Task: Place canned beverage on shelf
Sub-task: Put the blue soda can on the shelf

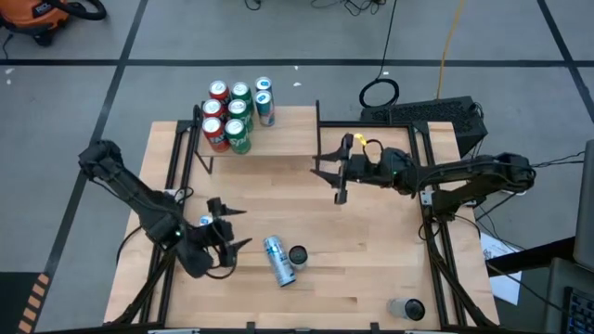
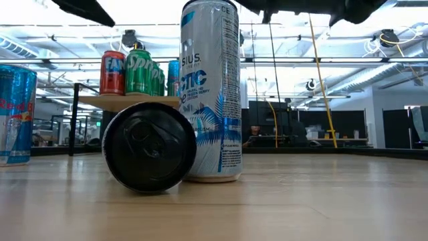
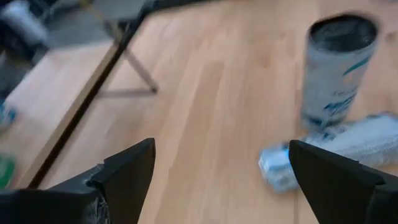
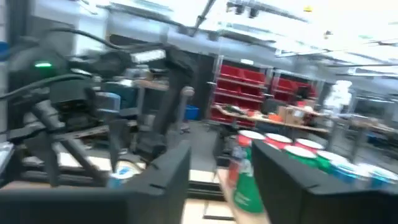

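The shelf, a light-wood board on black uprights, stands at the table's far left and carries several red, green and blue cans; it also shows in the low view. A tall white-and-blue can stands upright on the table near its front middle. A second such can lies on its side right beside it. My left gripper is open and empty, just left of these two cans, which show ahead of it in the left wrist view. My right gripper is open and empty over the table's far middle, right of the shelf.
A blue-and-silver can stands beside my left gripper and shows at the left in the low view. Another can stands at the table's near right corner. Bare tabletop lies between the shelf and the two cans.
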